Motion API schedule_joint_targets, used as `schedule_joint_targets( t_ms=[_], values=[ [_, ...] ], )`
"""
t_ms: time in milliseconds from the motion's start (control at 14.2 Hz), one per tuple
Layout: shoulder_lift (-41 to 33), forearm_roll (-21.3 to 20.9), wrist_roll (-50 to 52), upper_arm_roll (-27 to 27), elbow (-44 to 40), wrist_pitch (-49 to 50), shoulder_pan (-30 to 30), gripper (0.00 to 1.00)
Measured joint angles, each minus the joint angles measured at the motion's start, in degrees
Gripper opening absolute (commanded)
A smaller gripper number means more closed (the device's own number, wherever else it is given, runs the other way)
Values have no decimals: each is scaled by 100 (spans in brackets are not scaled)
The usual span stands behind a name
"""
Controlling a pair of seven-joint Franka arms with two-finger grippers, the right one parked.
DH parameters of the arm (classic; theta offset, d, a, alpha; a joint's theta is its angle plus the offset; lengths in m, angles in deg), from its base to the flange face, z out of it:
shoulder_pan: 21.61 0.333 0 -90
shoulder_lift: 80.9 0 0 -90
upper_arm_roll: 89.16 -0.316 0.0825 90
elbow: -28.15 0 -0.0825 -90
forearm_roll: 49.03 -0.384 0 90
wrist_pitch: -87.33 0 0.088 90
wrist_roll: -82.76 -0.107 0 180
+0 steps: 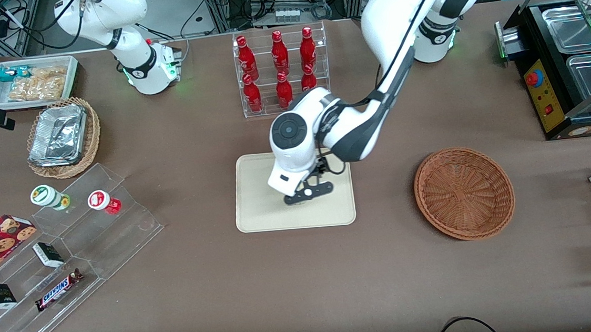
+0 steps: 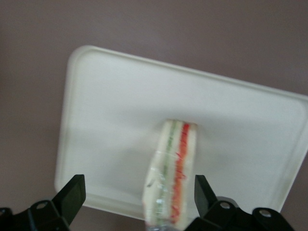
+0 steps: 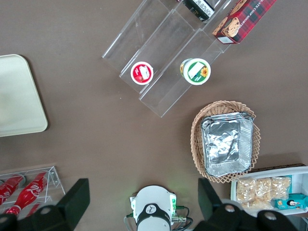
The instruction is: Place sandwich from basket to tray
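Observation:
The sandwich (image 2: 173, 173), a wrapped wedge of white bread with green and red-orange layers, stands between the fingers of my left gripper (image 2: 138, 187) over the cream tray (image 2: 110, 110). The gripper is open: the sandwich is close to one finger (image 2: 204, 192) and a wide gap separates it from the other finger (image 2: 72, 195). Its lower end seems to meet the tray's surface. In the front view the gripper (image 1: 303, 186) hangs low over the middle of the tray (image 1: 257, 211), and the wrist hides the sandwich. The reddish-brown basket (image 1: 463, 192) sits beside the tray toward the working arm's end, with nothing in it.
A clear rack of red bottles (image 1: 280, 72) stands farther from the front camera than the tray. Toward the parked arm's end are acrylic steps with snacks (image 1: 70, 247), a tan basket with foil containers (image 1: 64, 136) and a white snack bin (image 1: 33, 81). A black food warmer (image 1: 567, 65) stands at the working arm's end.

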Motion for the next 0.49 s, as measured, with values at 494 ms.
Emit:
schedule_joint_targets(
  t_ms=[494],
  values=[
    [-2360, 67, -2385, -107, 1484, 1702, 2158, 100]
  ],
)
